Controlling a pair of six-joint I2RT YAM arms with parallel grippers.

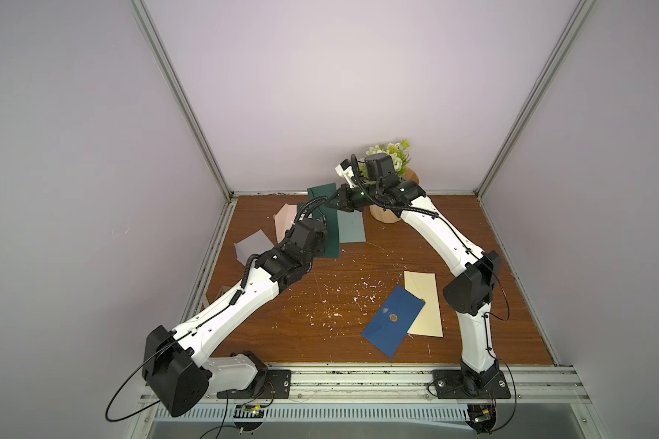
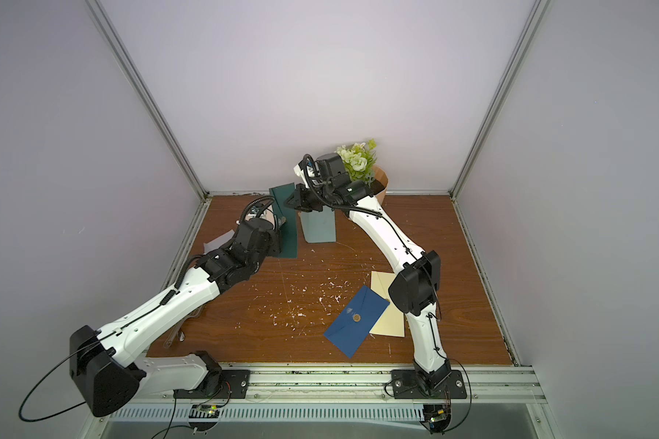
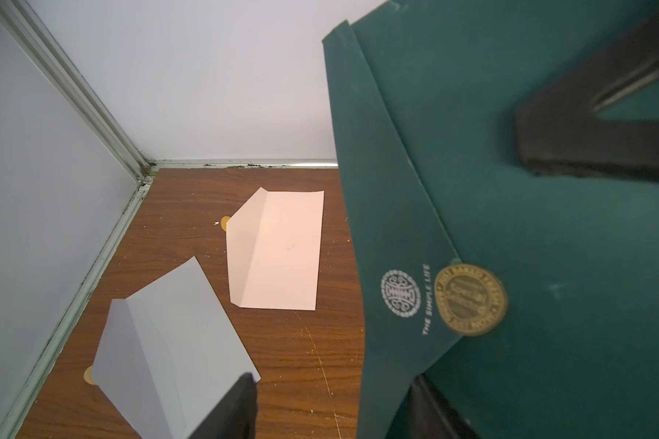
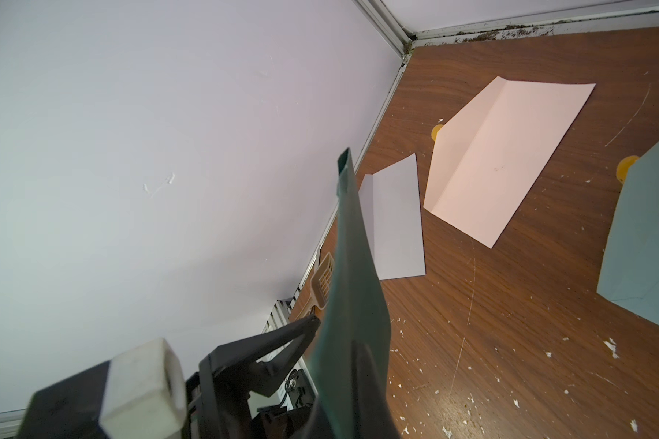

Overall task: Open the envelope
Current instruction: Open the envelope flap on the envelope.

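Observation:
A dark green envelope stands upright over the back middle of the table. My right gripper is shut on its upper edge; in the right wrist view the envelope runs edge-on between the fingers. In the left wrist view its back faces me, with the pointed flap and a round gold seal at the flap's tip. My left gripper is open beside the envelope, one fingertip over the table, the other against the green paper.
A pink envelope and a grey one lie by the left wall. A grey-green envelope lies to the right of the green one. Blue and cream envelopes lie front right. A flower pot stands at the back. Paper scraps dot the table.

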